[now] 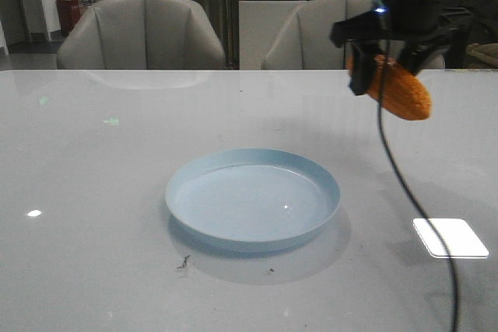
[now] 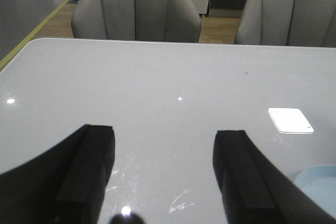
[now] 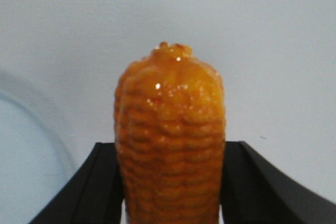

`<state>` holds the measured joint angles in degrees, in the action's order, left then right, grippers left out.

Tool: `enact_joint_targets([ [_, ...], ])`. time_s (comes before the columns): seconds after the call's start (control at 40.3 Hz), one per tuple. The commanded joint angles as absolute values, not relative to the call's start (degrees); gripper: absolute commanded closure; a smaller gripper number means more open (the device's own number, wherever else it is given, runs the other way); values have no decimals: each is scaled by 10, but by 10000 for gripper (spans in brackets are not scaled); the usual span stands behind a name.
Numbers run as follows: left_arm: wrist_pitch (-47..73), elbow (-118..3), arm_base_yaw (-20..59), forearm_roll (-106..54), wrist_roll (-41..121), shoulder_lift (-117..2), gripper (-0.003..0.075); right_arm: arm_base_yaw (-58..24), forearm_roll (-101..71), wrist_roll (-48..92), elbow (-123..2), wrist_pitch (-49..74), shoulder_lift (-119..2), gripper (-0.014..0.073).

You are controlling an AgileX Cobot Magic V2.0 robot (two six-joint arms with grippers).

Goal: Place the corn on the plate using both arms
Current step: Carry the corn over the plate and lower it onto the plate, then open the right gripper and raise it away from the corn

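Observation:
The orange-yellow corn [image 1: 401, 91] hangs in the air at the upper right of the front view, gripped by my right gripper [image 1: 381, 71] and tilted down to the right. In the right wrist view the corn [image 3: 170, 140] fills the gap between the two black fingers [image 3: 94, 187], which press on its sides. The pale blue plate [image 1: 253, 198] lies empty on the table's middle, below and left of the corn; its rim shows in the right wrist view [image 3: 31, 114] and the left wrist view [image 2: 321, 184]. My left gripper [image 2: 165, 174] is open and empty over the table; it is out of the front view.
The grey glossy table [image 1: 93, 192] carries bright light reflections [image 1: 450, 237]. A black cable [image 1: 401, 176] hangs from the right arm down past the plate's right side. Two grey chairs [image 1: 142, 30] stand behind the far edge.

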<state>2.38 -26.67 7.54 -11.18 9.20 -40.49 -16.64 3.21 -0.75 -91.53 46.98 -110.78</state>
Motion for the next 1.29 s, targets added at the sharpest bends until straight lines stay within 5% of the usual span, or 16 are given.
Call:
enact_joint_targets([
  [0.0, -23, -285, 75, -119, 93, -402, 250, -216, 35, 0, -938, 454, -1080, 270],
  [0.447, -23, -285, 75, -119, 93, -402, 250, -342, 35, -3, -938, 468, -1155, 218],
  [0.745, -22, -285, 75, -119, 93, -402, 250, -346, 34, -4, -938, 463, -1183, 27],
  [1.267, -22, -285, 75, -119, 93, -402, 250, -295, 48, -4, -973, 469, -1031, 28],
])
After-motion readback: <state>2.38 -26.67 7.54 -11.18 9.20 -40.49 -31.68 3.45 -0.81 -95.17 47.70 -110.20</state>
